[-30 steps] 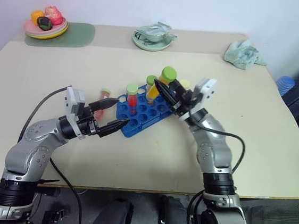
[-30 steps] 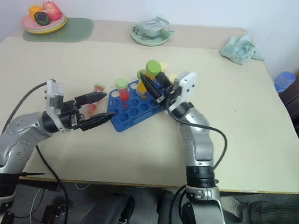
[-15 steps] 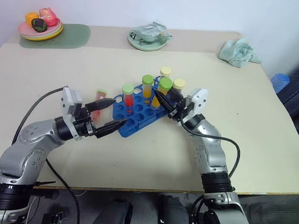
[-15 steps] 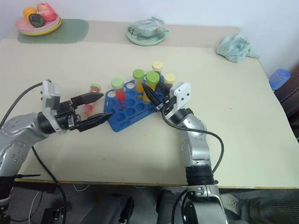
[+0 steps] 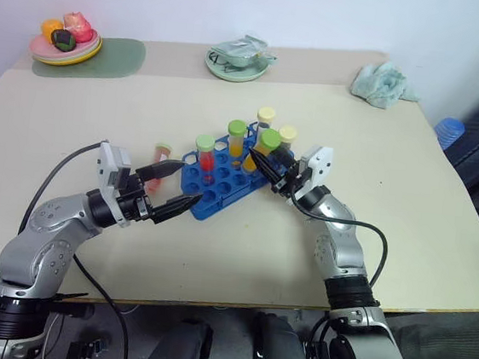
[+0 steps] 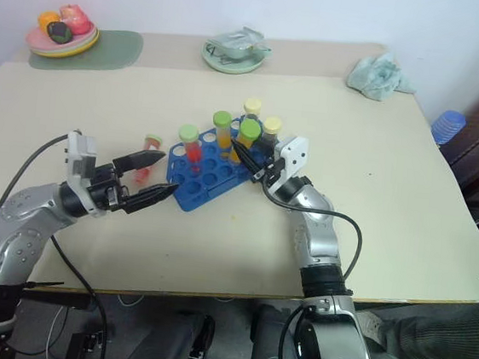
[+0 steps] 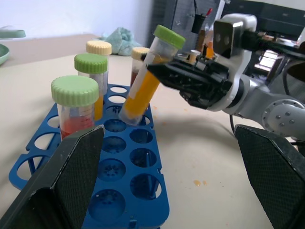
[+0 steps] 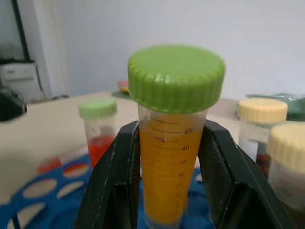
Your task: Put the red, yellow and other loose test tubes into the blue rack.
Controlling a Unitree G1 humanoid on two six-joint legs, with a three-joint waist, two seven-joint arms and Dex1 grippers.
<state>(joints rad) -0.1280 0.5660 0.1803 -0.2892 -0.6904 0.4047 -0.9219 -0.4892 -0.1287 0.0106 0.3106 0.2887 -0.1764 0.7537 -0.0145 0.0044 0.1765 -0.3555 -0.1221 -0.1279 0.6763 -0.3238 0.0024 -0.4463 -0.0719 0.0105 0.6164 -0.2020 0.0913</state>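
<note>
Your right gripper (image 5: 268, 167) has its jaws clamped on the yellow tube (image 5: 259, 152), tilted, tip in a blue rack (image 5: 222, 180) hole mid-frame; left gripper (image 5: 179, 185) spread wide by the rack's lower-left edge, bare bench (image 5: 410, 189) right.

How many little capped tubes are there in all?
6. In the blue rack: red tube, orange tube, two cream-capped tubes. Right fingers hold the yellow tube tilted over it. Pink tube lies beside the rack.

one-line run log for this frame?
right gripper: shut on yellow tube, tip in blue rack | left gripper: open, beside rack
</note>
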